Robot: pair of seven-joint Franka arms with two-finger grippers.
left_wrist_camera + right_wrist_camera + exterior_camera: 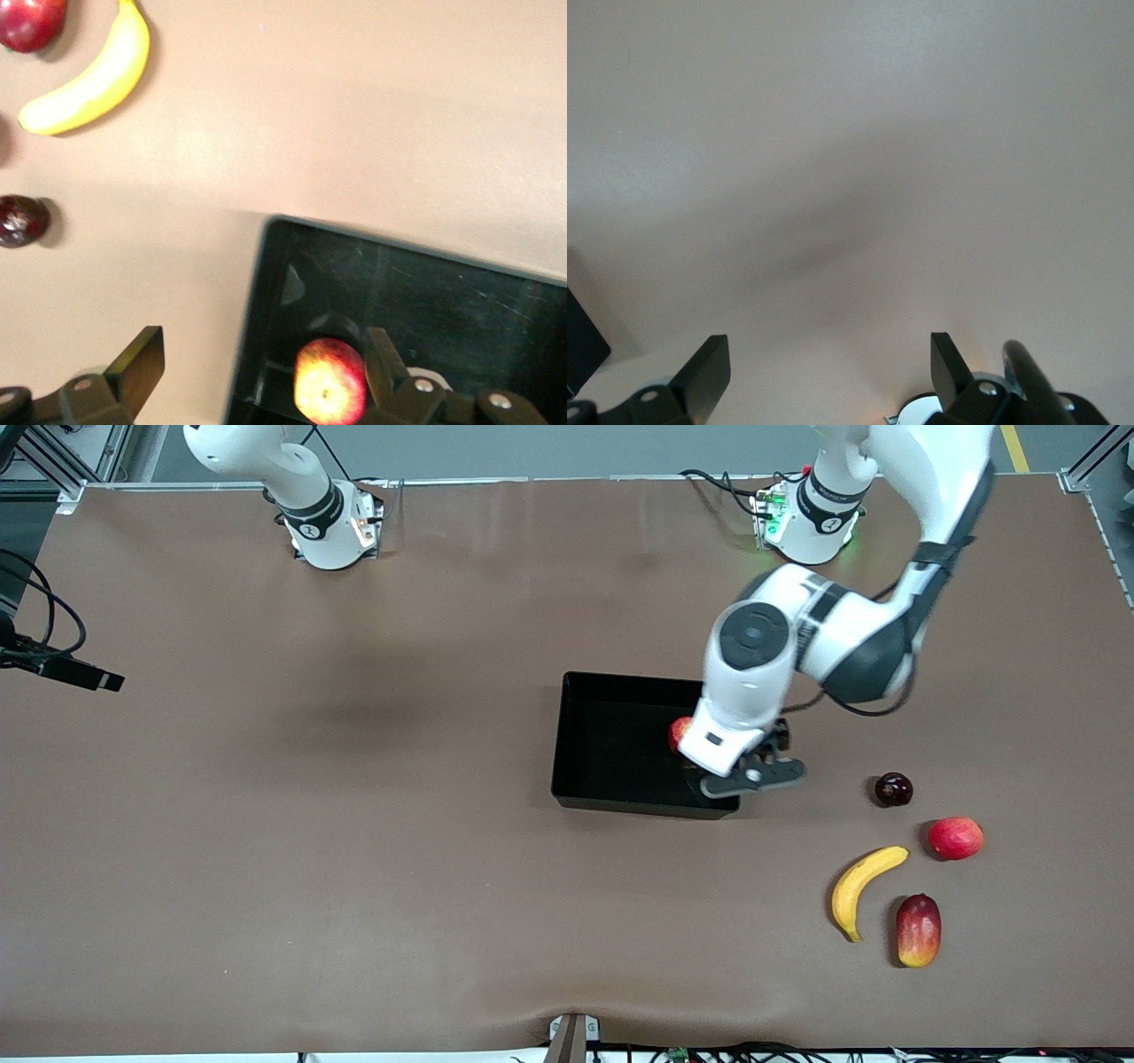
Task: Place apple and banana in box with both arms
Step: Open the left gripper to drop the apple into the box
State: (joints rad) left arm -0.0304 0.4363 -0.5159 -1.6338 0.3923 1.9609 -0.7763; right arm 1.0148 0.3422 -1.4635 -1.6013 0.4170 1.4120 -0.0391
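Looking down across my brown table [354, 868], I see the left arm reaching out from its base so that the left gripper [722, 775] hangs over the box [611, 744], at the box's end toward the left arm's side. Its jaws stand wide apart and hold nothing. In the left wrist view the apple [330, 381] lies on the box floor, close by one finger [383, 363], its yellow stem dimple facing up toward the camera; I cannot tell whether finger and apple touch.

My banana [861, 887] lies on the table, well apart from the box, toward the left arm's end and nearer the front camera than the box. Its long axis runs slantwise: one tip points toward the front camera, the other away from it and toward the left arm's end, the curve bowing toward the box. Near the banana are a pinkish-red fruit [956, 838], a dark round fruit [893, 789] and a mango [918, 930].

The right arm waits near its base; the right gripper [830, 372] hangs over bare table, jaws apart and empty.
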